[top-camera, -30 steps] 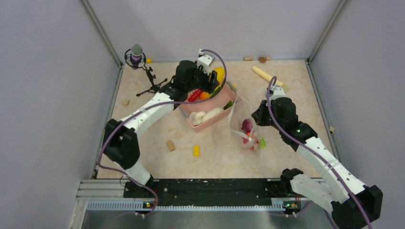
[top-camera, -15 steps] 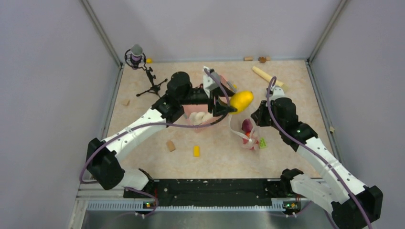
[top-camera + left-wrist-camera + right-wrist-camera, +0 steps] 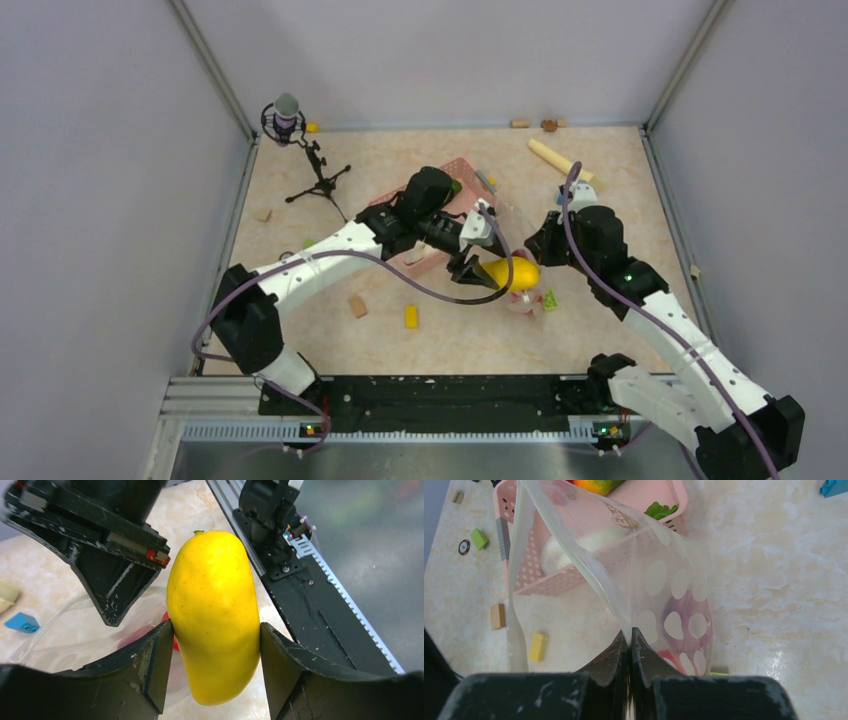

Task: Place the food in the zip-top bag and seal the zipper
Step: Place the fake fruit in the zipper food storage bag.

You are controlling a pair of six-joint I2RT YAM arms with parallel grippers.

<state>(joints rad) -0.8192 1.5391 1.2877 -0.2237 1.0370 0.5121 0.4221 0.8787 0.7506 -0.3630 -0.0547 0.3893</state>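
Note:
My left gripper [image 3: 497,272] [image 3: 214,632] is shut on a yellow mango [image 3: 512,272] [image 3: 214,615], one finger on each side, just above the zip-top bag [image 3: 520,297] [image 3: 75,635]. My right gripper [image 3: 541,250] [image 3: 630,635] is shut on the bag's upper edge [image 3: 574,555] and holds its mouth up and open. Inside the bag lie a purple onion [image 3: 686,622] and a red piece [image 3: 669,659]. The pink basket [image 3: 455,172] [image 3: 676,495] behind it holds an orange-green mango [image 3: 596,485] and white pieces [image 3: 574,542]. The zipper strip cannot be made out.
A microphone on a tripod [image 3: 287,115] stands at the back left, and a wooden cylinder [image 3: 555,158] lies at the back right. Small blocks are scattered about: yellow [image 3: 410,316], tan [image 3: 357,305], green [image 3: 549,298]. The left arm crosses over the basket.
The left arm has carried the yellow mango from the basket forward and right, to just above the bag's mouth. The right gripper has stayed where it was, holding the bag.

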